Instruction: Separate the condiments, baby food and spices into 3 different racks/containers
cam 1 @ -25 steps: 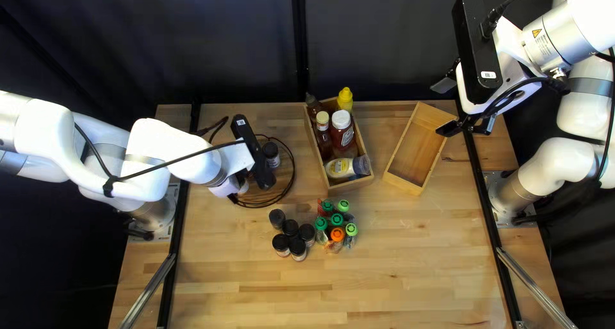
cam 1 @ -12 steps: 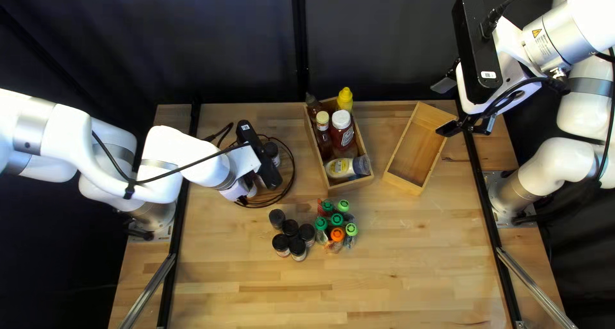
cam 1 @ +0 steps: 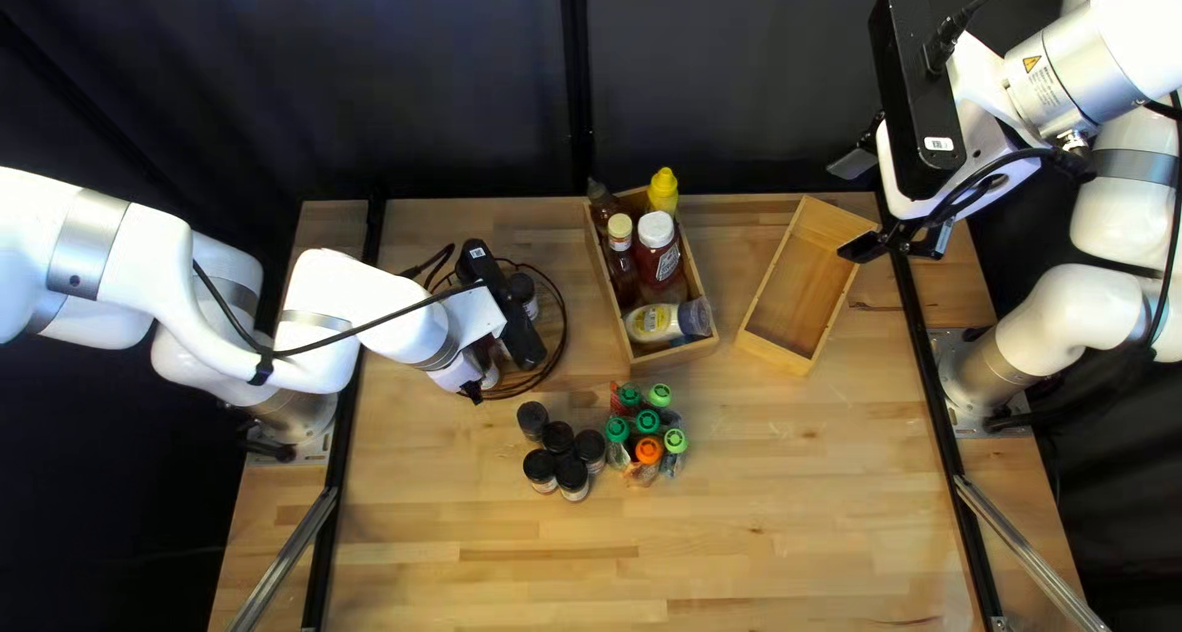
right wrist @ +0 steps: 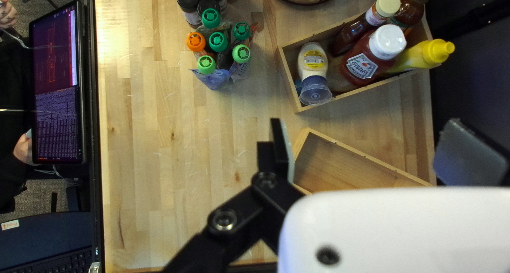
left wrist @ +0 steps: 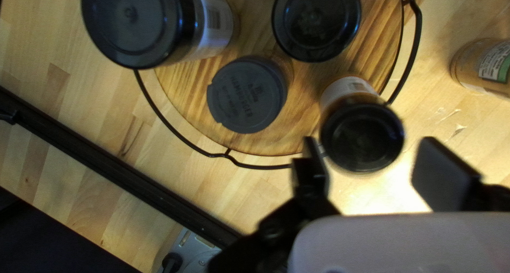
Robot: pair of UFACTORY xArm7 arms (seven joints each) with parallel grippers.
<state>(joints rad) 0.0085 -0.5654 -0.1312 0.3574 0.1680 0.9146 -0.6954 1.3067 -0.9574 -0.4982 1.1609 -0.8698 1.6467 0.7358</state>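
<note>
My left gripper (cam 1: 478,364), mostly hidden by its arm, is over the round rack (cam 1: 563,339) in the top left view. In the left wrist view my left gripper (left wrist: 369,153) stands open around a black-lidded jar (left wrist: 363,138) at the rim of the rack (left wrist: 186,113); more dark-lidded jars stand on it. My right gripper (cam 1: 858,206) is raised near the empty box (cam 1: 798,290); in the right wrist view the right gripper (right wrist: 366,137) is open, holding nothing. Black-capped spice jars (cam 1: 558,438) stand beside capped baby food pouches (cam 1: 648,423). Condiment bottles (cam 1: 658,244) fill another box (cam 1: 653,359).
In the left wrist view a loose jar (left wrist: 486,68) is on the table beside the rack. A dark curtain (cam 1: 739,66) hangs behind the table. The right wrist view shows a person's hand (right wrist: 23,148) and a screen (right wrist: 57,87) beyond the table's near edge.
My left arm has shifted a little to the right and toward the near edge of the top left view. The right arm, boxes, jars and pouches have stayed put.
</note>
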